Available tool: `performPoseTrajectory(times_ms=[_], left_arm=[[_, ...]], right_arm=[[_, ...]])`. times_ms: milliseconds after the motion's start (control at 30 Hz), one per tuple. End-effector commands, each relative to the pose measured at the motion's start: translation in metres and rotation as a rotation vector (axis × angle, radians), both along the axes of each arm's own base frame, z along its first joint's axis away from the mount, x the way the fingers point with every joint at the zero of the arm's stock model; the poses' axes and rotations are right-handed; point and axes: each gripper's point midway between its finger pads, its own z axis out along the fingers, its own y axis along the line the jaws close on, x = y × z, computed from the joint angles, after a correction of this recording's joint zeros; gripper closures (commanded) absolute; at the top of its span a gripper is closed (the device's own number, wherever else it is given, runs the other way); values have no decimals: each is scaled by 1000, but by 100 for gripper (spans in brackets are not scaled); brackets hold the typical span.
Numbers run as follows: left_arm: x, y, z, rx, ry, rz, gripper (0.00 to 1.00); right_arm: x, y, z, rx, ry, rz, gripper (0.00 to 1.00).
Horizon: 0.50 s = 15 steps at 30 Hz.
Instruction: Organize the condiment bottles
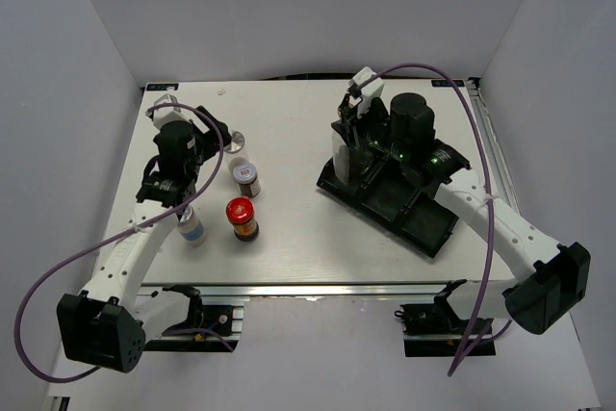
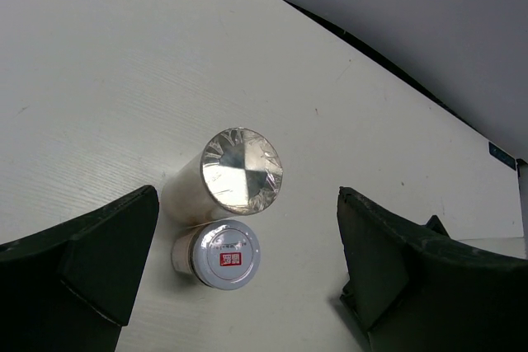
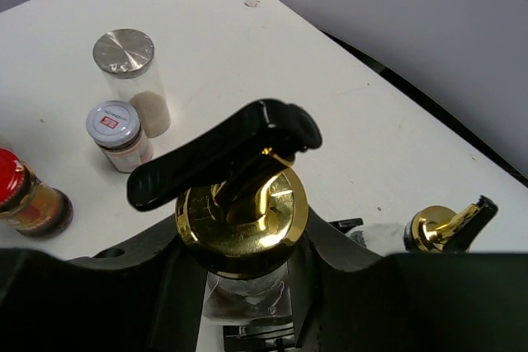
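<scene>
A glass bottle with a gold pourer [image 3: 243, 212] is grasped by the right end effector [image 1: 354, 140], whose fingers are clenched on its body just below the gold collar. The bottle is held upright, its long axis vertical, over the far end of the black tray [image 1: 423, 223]. With the tray directly beneath, the coming move is judged to be a straight lowering or a release. Whether the base already rests in a compartment cannot be told.

The left end effector [image 1: 214, 130] is released, its fingers spread wide. It is pointed at the silver-lidded jar [image 2: 242, 169] and the white-lidded jar [image 2: 224, 255], which stand upright and close together on the desk [image 1: 289, 113] just ahead of it. The left arm is the nearer to both. The red-capped jar [image 1: 242, 218] and the blue-banded bottle [image 1: 192, 228] stand closer to the bases.

A second gold-pourer bottle [image 3: 441, 228], just beside the held one, is shown only by the right wrist view. From above it cannot be made out.
</scene>
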Motion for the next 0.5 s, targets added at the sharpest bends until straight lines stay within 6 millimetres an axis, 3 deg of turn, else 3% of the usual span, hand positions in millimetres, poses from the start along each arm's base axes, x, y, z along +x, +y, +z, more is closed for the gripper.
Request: performPoseTrajectory(times_ms=[0,467], left_arm=[[4,-5,8,-11,-22,-18,2],[15,-4,-6,19,35,-9,2]], right_arm=[[7,-2,61,74,-176,14,100],[50,-16,13,57,-121,-34,100]])
